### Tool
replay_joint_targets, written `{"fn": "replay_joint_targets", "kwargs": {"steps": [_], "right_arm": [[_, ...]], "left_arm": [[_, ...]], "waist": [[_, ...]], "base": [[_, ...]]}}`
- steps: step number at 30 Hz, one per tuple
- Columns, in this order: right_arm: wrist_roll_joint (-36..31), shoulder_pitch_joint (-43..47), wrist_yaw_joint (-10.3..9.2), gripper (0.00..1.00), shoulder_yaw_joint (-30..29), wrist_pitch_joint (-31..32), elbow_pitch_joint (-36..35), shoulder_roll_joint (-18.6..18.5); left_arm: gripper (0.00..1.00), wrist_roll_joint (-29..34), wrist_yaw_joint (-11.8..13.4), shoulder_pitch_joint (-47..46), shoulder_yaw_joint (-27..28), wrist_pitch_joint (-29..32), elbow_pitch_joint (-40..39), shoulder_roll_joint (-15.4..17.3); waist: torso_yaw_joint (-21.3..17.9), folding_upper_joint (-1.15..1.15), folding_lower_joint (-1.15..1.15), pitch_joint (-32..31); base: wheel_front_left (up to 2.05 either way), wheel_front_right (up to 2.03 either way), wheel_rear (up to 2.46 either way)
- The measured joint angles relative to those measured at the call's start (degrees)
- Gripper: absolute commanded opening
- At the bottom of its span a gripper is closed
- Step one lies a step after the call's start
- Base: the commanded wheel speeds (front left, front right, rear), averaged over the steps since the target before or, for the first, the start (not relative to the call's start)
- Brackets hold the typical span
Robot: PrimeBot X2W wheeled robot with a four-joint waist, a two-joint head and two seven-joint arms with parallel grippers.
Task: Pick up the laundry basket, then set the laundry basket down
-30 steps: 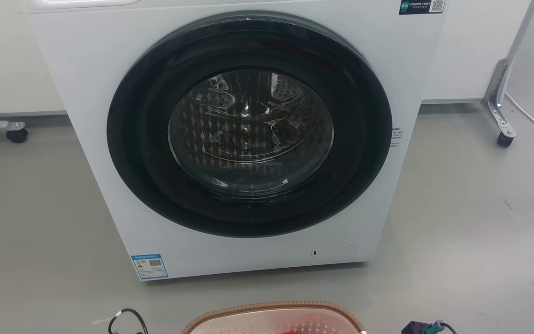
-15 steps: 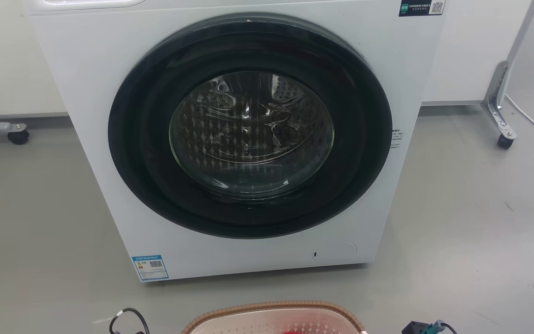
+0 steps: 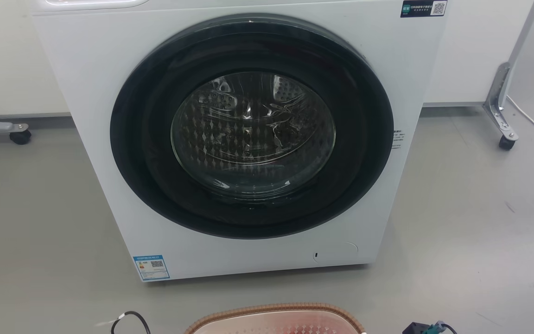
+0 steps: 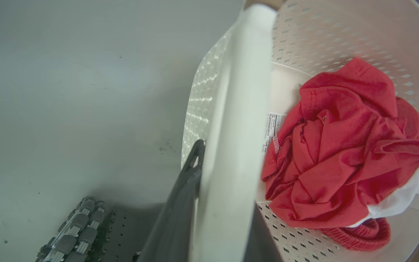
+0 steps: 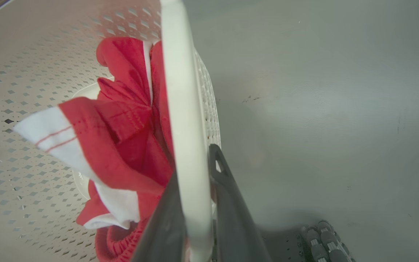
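Note:
The laundry basket (image 3: 276, 311), cream-white with a brown woven-look rim, shows its far edge at the bottom of the head view. In the left wrist view my left gripper (image 4: 226, 182) is shut on a white side handle (image 4: 238, 91) of the laundry basket (image 4: 304, 36); one dark finger (image 4: 189, 174) lies outside it. My right gripper (image 5: 191, 178) is likewise shut on the other white handle (image 5: 180, 91), beside the perforated wall (image 5: 31, 54). Crumpled red and white clothes (image 4: 340, 145) (image 5: 122, 145) lie inside. Whether the basket rests on the floor I cannot tell.
A white front-loading washing machine (image 3: 86, 69) with its round dark door shut stands straight ahead on the grey floor. Wheeled metal frames stand at the far left (image 3: 19, 137) and far right (image 3: 503, 134). My base rollers (image 4: 71, 233) (image 5: 326, 236) lie below the basket's sides.
The whole head picture has shifted a little down and right, so the camera moved. The basket rim sits slightly lower, and the red cloth has slipped below the frame's edge.

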Motion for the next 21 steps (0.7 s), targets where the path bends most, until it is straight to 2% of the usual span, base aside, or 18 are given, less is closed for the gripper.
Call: {"fn": "replay_joint_targets", "kwargs": {"steps": [21], "right_arm": [[0.11,-0.73,0.0,0.0,0.16,-0.88,0.03,-0.27]], "left_arm": [[0.0,-1.92,0.73,0.01,-1.91,-1.34,-1.65,0.18]], "waist": [[0.08,0.0,0.0,2.96]], "base": [[0.0,0.0,0.0]]}}
